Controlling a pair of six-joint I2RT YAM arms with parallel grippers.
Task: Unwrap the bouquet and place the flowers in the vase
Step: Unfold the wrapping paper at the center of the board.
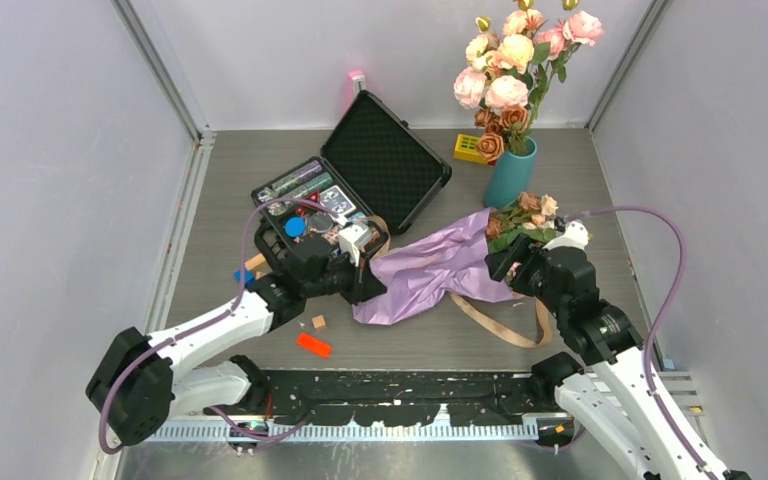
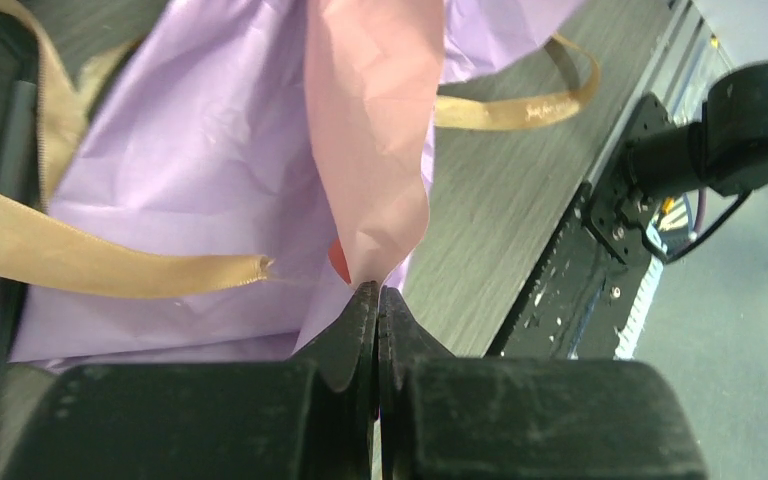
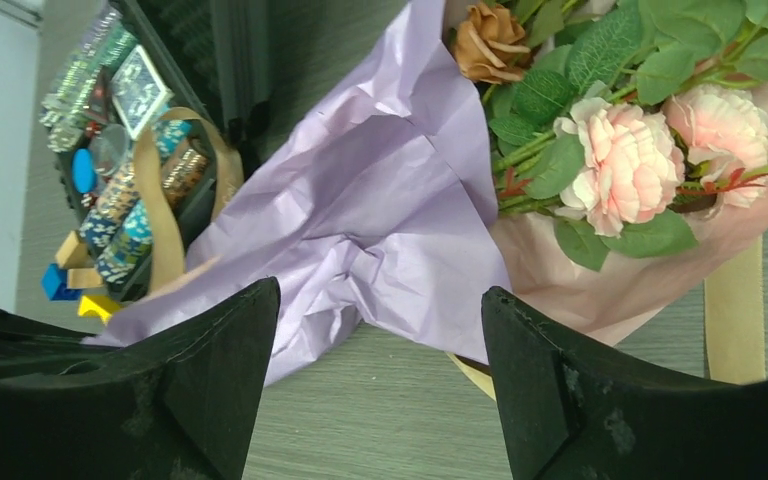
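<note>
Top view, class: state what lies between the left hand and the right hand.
The bouquet: lilac paper by the left hand, flowers by the right hand. The top view shows it.

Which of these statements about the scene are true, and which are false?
1. The left gripper has its jaws shut on the paper of the bouquet. True.
2. The right gripper has its jaws closed. False: they stand open and hold nothing.
3. The vase is empty. False: it holds a bunch of large roses.
4. The black case lies open. True.
</note>
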